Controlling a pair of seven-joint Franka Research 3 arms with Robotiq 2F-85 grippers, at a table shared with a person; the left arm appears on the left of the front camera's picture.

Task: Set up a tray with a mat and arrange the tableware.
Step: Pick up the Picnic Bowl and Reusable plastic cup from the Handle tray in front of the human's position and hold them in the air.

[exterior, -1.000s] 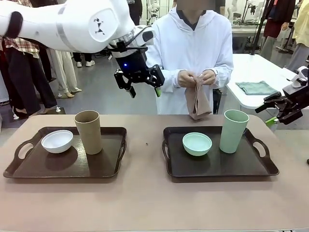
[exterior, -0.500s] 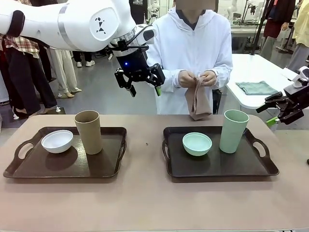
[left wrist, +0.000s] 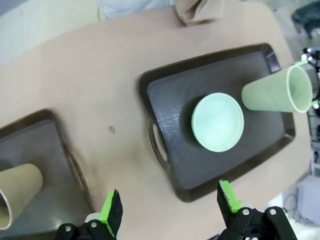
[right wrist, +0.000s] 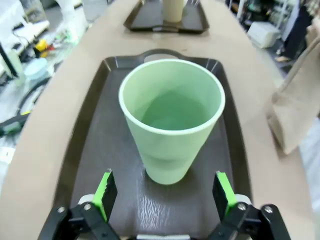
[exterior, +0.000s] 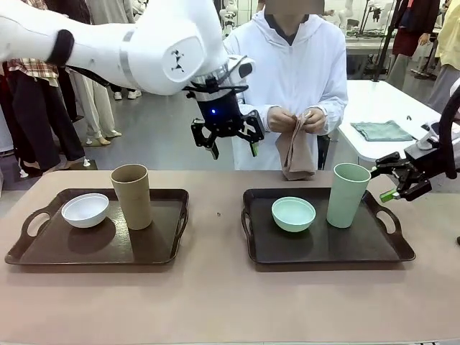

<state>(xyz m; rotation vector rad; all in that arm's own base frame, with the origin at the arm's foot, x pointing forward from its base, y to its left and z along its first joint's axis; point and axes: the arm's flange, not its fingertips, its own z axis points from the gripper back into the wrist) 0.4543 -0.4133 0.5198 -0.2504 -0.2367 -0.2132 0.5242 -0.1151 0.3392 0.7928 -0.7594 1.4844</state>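
A person at the far side holds a folded tan mat (exterior: 295, 152) in both hands, above the table edge. The left tray (exterior: 72, 248) carries a small white bowl (exterior: 85, 210) and a tall tan cup (exterior: 132, 195). On the right tray (exterior: 359, 246) stand a mint-green bowl (exterior: 293, 213) and a tall mint-green cup (exterior: 348, 194). My left gripper (exterior: 230, 141) hangs open, high between the trays, just left of the person's hands. It looks down on the mint bowl (left wrist: 218, 122) and mint cup (left wrist: 277, 94). My right gripper (exterior: 397, 185) is open, right of the mint cup (right wrist: 171, 120), with the cup ahead of its fingers.
A white side table (exterior: 388, 108) with a folded green cloth (exterior: 382, 130) stands at the back right. A small dark speck (exterior: 218, 213) lies on the bare tan tabletop between the trays. People stand behind on the left.
My left gripper has moved right, closer to the person's hands and the mat. My right gripper has come in leftward and lower, toward the mint-green cup. The tableware has not moved.
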